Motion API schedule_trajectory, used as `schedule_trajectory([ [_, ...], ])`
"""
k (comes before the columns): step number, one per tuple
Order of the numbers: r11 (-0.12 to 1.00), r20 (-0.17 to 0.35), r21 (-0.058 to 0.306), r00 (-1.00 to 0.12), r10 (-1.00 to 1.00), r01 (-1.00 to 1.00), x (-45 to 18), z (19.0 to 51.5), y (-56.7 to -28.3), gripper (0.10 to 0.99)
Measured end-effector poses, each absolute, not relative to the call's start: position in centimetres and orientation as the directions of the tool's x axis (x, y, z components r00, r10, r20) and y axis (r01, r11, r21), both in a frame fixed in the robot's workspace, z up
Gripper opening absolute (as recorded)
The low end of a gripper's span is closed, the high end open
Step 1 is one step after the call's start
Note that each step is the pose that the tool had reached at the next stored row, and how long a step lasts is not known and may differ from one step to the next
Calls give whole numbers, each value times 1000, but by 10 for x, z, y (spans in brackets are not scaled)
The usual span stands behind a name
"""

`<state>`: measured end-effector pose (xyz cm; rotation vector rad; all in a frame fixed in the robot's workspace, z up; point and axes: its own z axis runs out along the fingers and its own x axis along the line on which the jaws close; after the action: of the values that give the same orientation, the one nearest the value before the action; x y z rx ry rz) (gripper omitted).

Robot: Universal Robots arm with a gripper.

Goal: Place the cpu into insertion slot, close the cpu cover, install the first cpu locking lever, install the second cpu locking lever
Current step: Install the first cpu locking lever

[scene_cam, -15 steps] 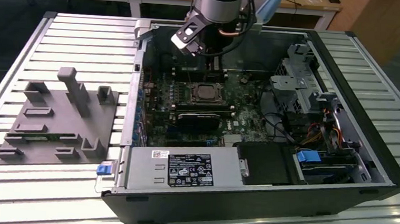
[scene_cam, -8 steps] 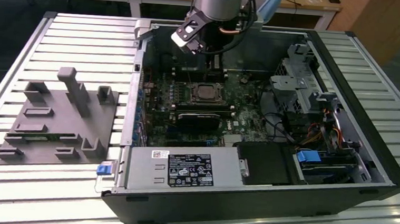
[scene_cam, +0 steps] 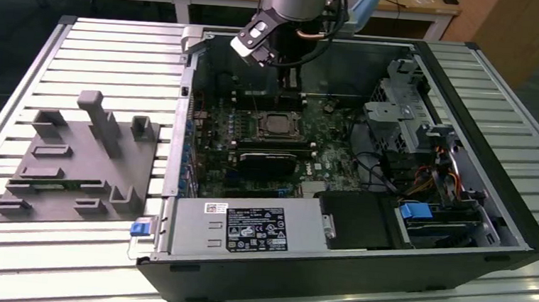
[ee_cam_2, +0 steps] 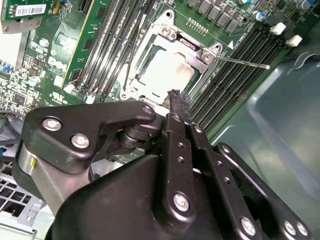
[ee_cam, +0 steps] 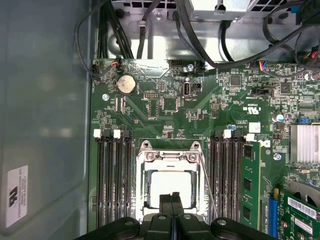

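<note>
The black fingers are pressed together with nothing between them, right over the dull silver square cpu. The cpu lies in the silver-rimmed insertion slot, framed by the thin silvery cpu cover lying flat. One thin steel locking lever juts sideways across the green motherboard.

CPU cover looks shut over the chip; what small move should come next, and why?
Probably ease the shut pincer across onto the locking lever: the cpu cover lies flat over the cpu, yet that thin rod juts out sideways, apparently unlatched.
</note>
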<state>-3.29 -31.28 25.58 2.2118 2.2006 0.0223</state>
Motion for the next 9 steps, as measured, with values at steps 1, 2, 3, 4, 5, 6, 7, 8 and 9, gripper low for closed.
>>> schedule_trajectory([
  [1,-5,-5,25,5,1000,1000,-33,257,-313,106],
  [2,-4,-5,25,4,1000,1000,-33,257,-313,106],
  [3,0,-5,25,0,1000,1000,-33,257,-313,106],
  [4,12,-5,25,-12,1000,1000,-33,257,-313,106],
  [5,31,-5,25,-30,1000,999,-33,257,-313,106],
  [6,49,-5,25,-48,999,999,-33,257,-313,106],
  [7,67,-5,25,-66,998,997,-33,257,-313,106],
  [8,85,-5,25,-84,996,996,-33,257,-313,106],
  [9,102,-5,25,-102,995,994,-33,257,-313,106],
])
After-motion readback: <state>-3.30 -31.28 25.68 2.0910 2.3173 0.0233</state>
